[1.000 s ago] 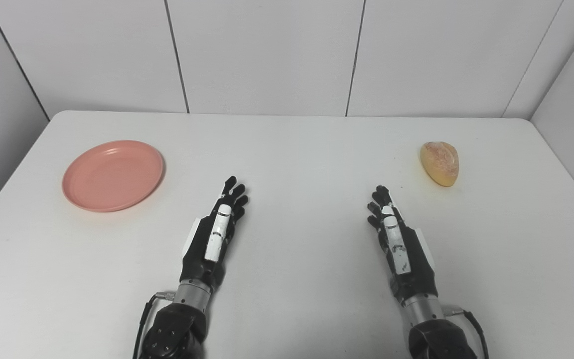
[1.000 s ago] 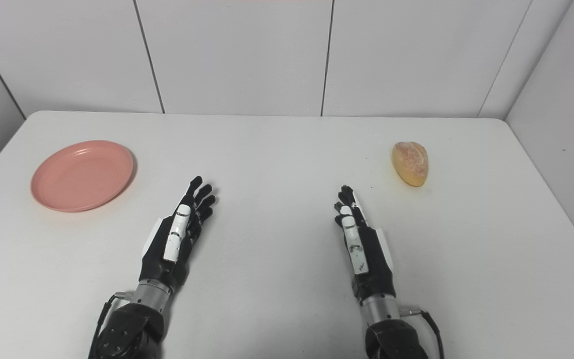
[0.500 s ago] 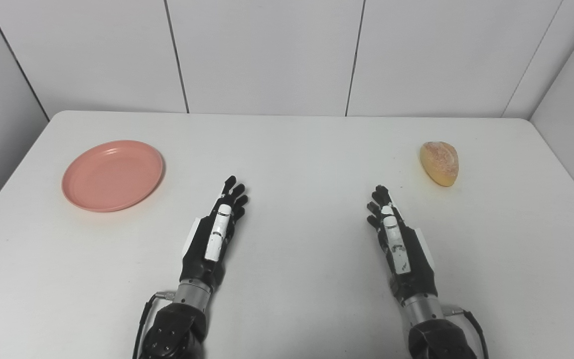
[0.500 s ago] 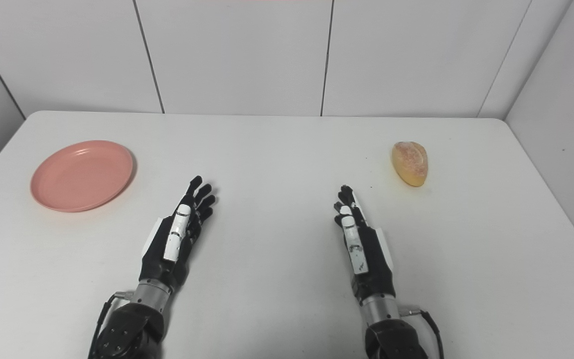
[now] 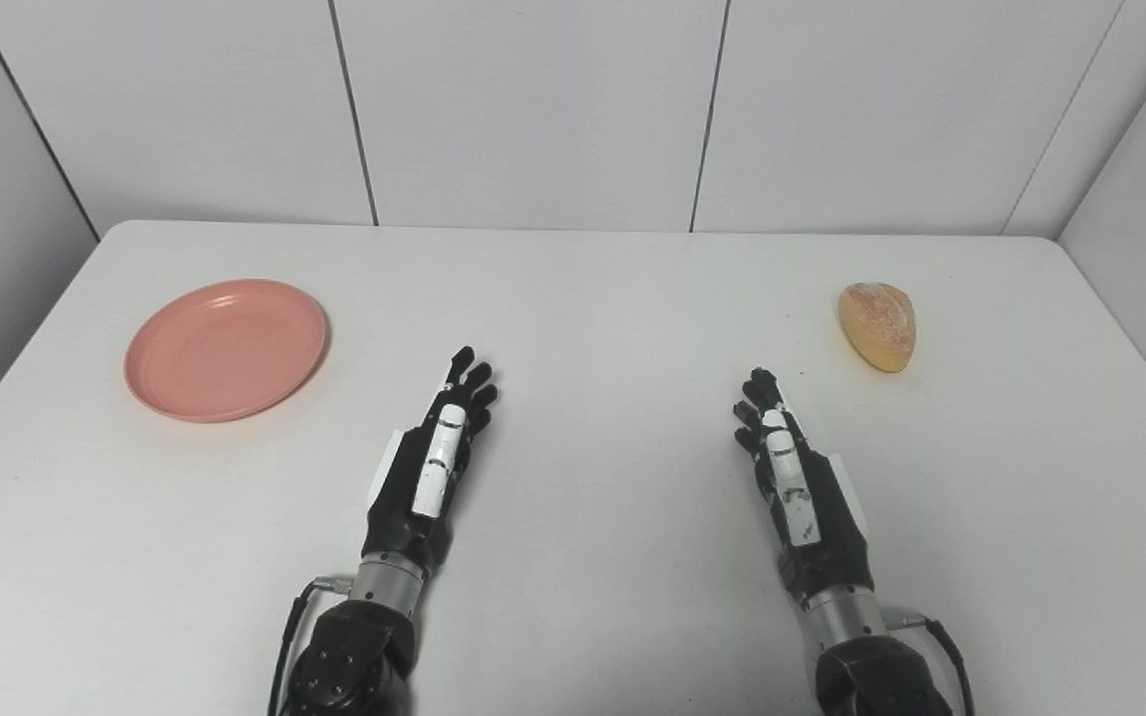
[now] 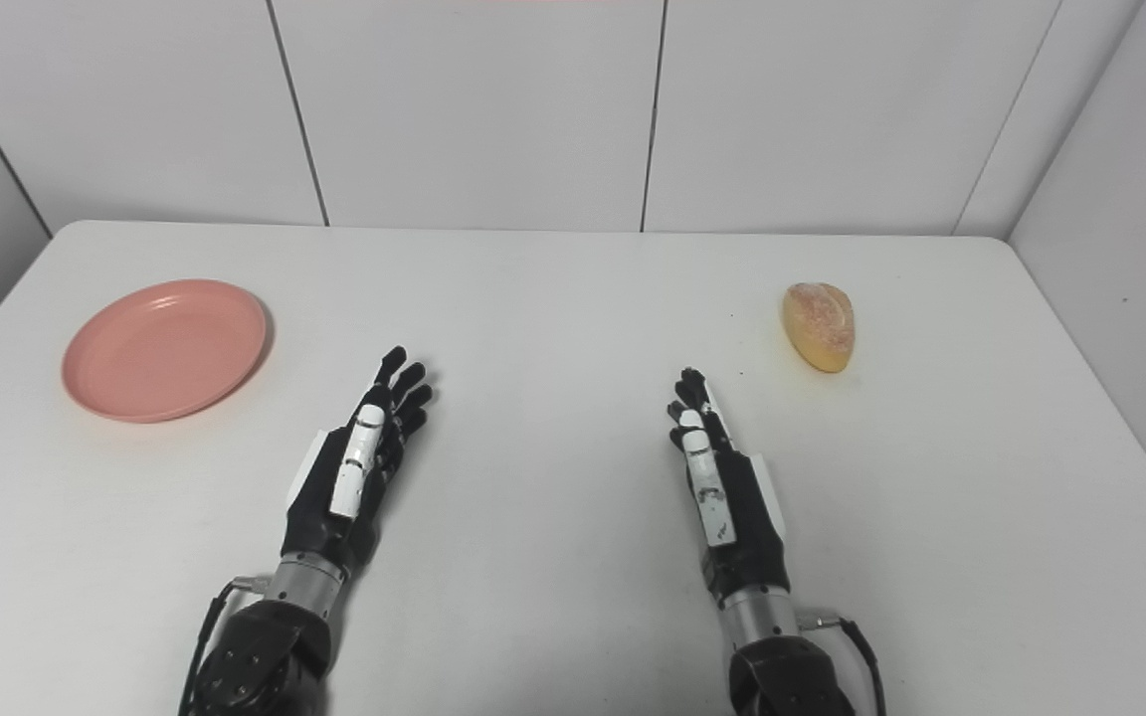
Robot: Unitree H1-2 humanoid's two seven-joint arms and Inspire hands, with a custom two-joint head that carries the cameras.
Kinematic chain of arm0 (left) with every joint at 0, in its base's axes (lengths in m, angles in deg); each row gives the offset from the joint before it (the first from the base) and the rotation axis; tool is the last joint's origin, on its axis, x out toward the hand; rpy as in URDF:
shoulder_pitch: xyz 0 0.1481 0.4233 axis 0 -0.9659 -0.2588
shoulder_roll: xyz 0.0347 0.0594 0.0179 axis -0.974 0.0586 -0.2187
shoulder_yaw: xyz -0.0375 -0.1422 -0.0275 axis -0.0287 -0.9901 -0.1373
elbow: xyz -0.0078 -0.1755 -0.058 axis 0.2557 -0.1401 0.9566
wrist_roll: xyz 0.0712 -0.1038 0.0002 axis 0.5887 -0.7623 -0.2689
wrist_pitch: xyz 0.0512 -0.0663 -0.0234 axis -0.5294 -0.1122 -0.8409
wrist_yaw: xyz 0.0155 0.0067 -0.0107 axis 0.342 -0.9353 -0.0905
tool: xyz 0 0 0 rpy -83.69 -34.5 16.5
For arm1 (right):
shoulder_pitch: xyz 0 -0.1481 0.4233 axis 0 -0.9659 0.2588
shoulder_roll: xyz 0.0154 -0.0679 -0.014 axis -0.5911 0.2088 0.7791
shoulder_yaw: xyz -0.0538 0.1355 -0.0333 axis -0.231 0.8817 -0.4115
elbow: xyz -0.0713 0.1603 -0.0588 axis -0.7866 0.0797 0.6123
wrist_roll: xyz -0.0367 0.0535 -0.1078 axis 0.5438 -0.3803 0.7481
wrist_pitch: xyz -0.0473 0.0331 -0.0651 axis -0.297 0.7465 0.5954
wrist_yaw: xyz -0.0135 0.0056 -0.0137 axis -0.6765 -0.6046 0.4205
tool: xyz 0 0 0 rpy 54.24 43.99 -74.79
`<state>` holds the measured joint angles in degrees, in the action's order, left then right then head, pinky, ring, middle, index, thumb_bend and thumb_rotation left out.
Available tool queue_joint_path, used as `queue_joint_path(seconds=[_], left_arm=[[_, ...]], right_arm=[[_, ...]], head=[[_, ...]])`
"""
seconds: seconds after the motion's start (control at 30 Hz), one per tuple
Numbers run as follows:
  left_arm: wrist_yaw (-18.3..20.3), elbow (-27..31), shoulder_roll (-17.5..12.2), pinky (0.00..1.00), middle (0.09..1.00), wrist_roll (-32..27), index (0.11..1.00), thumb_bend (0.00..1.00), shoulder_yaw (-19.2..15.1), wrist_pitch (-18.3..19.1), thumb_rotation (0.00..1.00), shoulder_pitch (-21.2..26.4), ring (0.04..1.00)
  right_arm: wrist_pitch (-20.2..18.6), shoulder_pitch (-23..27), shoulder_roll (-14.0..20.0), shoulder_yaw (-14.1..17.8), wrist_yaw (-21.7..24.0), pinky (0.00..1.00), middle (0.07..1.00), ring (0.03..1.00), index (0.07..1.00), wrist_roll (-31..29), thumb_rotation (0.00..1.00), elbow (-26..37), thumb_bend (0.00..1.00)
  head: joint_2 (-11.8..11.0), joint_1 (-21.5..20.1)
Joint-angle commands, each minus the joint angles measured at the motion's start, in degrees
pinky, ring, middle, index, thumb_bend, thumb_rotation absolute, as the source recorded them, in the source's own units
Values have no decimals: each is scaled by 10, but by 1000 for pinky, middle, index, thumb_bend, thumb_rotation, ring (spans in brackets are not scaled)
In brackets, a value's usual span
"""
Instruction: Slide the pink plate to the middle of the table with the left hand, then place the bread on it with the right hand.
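Both our left hand [image 5: 431, 465] and right hand [image 5: 794, 477] are empty, fingers straight and apart; the pink plate [image 5: 226, 349] far left looks light and slick, so we'd hook its rim, and grab the soft-looking bread [image 5: 877, 325] far right gently around its sides.

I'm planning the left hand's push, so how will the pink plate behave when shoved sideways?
The plate looks shallow, rigid and flat-bottomed, so it should slide without tipping. The smooth table suggests little friction; it may overshoot. A push off-centre on the rim would probably spin it.
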<state>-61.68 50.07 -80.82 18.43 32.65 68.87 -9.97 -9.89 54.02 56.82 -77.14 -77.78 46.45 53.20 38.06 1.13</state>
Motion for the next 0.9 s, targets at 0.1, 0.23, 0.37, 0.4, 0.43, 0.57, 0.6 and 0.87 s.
queue_joint_path(seconds=[0.1,0.23,0.37,0.4,0.43,0.57,0.6,0.87], left_arm=[[-10,-41,24,964,970,18,978,419,11,-41,1000,3,955],[-17,-68,39,969,970,28,977,411,15,-58,1000,7,956],[-23,-88,51,974,973,38,974,390,19,-73,1000,13,963],[-24,-93,53,975,974,39,974,385,19,-76,1000,15,964],[-25,-97,54,978,975,40,975,374,20,-78,1000,17,966],[-28,-109,57,979,976,46,976,371,21,-85,1000,22,969],[-29,-111,57,977,976,47,976,373,21,-86,1000,23,967],[-30,-109,54,978,978,47,976,362,25,-86,1000,24,970]], right_arm=[[50,-3,20,10,17,983,985,968,980,-16,1000,-23,270],[73,-2,34,17,31,985,988,974,984,-31,1000,-44,273],[90,0,44,22,43,1000,996,983,996,-41,1000,-58,287],[92,0,46,23,44,1000,995,983,996,-43,1000,-61,287],[93,1,47,23,45,1000,993,982,994,-44,1000,-62,286],[106,4,52,24,53,1000,1000,990,1000,-51,1000,-71,272],[107,4,52,24,54,1000,1000,993,1000,-51,1000,-72,265],[99,2,49,25,51,1000,1000,992,1000,-48,1000,-62,262]], head=[[-31,59],[-55,100],[-67,123],[-70,129],[-70,130],[-75,142],[-74,142],[-69,138]])
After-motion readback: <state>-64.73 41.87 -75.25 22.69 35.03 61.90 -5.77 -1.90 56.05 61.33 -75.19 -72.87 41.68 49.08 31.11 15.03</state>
